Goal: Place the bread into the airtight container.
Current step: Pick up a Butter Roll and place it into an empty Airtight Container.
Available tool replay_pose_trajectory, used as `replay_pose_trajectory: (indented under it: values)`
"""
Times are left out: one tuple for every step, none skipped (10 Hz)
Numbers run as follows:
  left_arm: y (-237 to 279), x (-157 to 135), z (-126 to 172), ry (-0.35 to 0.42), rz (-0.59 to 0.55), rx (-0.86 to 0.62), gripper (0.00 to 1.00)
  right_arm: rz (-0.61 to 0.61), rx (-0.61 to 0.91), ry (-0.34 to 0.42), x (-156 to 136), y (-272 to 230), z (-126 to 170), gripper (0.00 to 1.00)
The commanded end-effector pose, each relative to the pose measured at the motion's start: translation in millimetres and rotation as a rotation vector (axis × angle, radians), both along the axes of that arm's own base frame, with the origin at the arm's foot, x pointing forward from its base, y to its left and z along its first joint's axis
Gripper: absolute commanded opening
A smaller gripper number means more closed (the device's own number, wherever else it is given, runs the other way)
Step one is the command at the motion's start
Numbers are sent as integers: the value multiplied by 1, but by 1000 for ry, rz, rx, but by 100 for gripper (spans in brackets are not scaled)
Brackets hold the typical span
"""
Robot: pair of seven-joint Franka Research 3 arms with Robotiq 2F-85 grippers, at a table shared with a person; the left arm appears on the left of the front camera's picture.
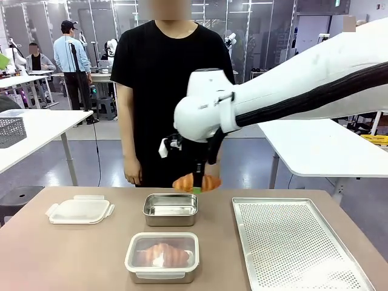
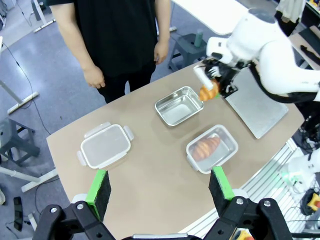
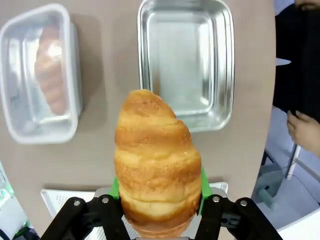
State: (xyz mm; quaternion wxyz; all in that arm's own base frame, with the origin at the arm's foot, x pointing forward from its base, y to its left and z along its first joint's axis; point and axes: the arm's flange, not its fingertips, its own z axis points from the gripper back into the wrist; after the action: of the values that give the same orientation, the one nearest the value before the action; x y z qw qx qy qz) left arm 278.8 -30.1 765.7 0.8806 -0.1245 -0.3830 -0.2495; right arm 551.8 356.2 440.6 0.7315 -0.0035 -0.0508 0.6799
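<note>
On the tan bench (image 1: 73, 254), between a loose lid (image 1: 79, 210) and a perforated tray (image 1: 291, 242), an open steel container (image 1: 171, 219) sits near the bread (image 1: 209, 182), which the right tool (image 1: 197, 182) clamps in the air, while the left tool (image 2: 159, 187) hangs spread wide, with white benches (image 1: 42, 124) and grey floor (image 1: 103, 160) beyond.

A golden, ridged croissant (image 3: 156, 150) is clamped between the pads of the right hand (image 1: 196, 187), hanging clear of the bench, while the open, empty steel container (image 1: 170, 219) lies flat just below, slightly to that hand's left.
</note>
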Motion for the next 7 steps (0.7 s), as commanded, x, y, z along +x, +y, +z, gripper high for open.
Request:
replay_pose_trajectory:
  values:
    - [1, 0, 1, -1, -10, 4, 100, -24, -29, 27, 27, 35, -12, 62]
    - [1, 0, 1, -1, -10, 4, 100, -37, -30, 27, 32, 50, -22, 62]
    - [1, 0, 1, -1, -10, 4, 100, -37, -32, 23, 36, 63, -30, 62]
    - [1, 0, 1, -1, -10, 4, 100, -44, -29, 32, 42, 73, -39, 62]
    - [1, 0, 1, -1, -10, 4, 100, -46, -38, 37, 46, 80, -47, 62]
    - [1, 0, 1, -1, -10, 4, 100, -48, -40, 34, 52, 86, -56, 62]
    - [1, 0, 1, -1, -10, 4, 100, -46, -34, 40, 55, 88, -62, 62]
